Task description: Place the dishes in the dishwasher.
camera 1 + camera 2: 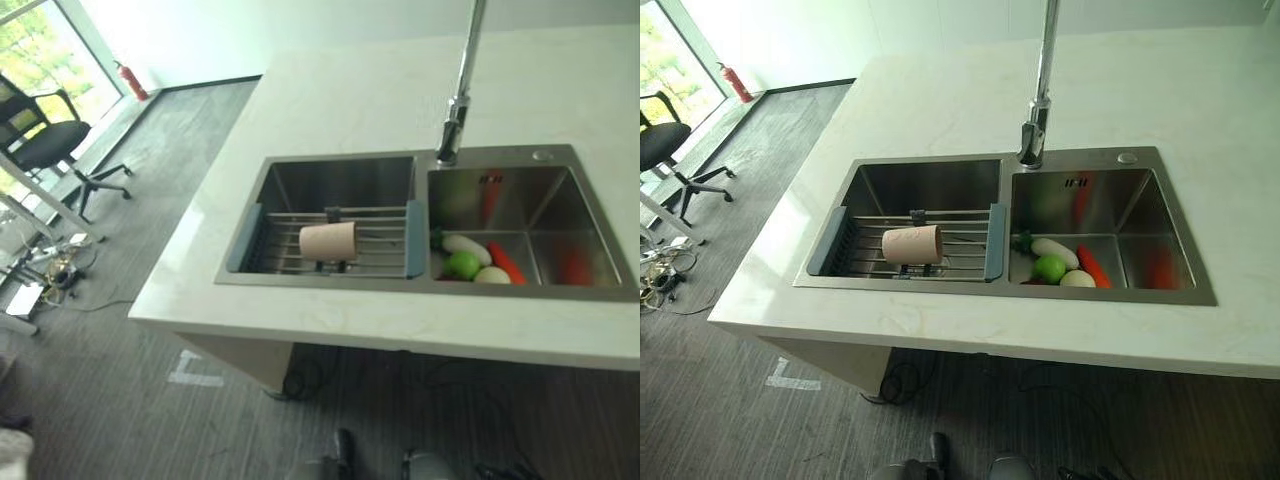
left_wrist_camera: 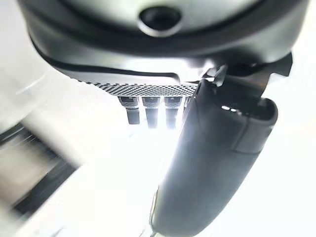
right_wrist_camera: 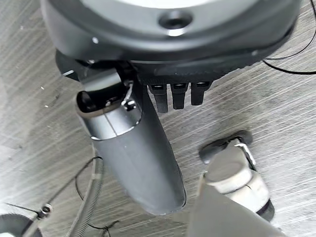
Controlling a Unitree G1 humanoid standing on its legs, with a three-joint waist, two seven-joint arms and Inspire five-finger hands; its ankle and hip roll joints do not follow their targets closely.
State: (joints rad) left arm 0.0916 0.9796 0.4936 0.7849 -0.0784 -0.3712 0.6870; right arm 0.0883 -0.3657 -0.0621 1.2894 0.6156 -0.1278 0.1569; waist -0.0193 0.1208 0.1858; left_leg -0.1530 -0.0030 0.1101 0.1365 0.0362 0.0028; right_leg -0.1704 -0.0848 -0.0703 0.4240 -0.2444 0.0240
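A beige cup [image 1: 327, 241] lies on its side on a wire drying rack [image 1: 378, 226] with grey end pieces. The rack spans the left basin of a steel double sink [image 1: 330, 283] set in a white countertop [image 1: 350, 100]. My left hand [image 2: 212, 163] swings fast with its thumb and fingers straight, holding nothing, against a bright pale surface. In the right wrist view my right hand [image 3: 133, 158] is also open and empty, hanging over the grey carpeted floor, away from the cup.
The right basin holds a green ball-shaped fruit [image 1: 461, 264], a white vegetable [image 1: 466, 247] and a carrot [image 1: 506, 262]. A tall chrome faucet [image 1: 458, 100] rises behind the sink. An office chair [image 1: 45, 140] and a fire extinguisher [image 1: 130, 82] stand far left.
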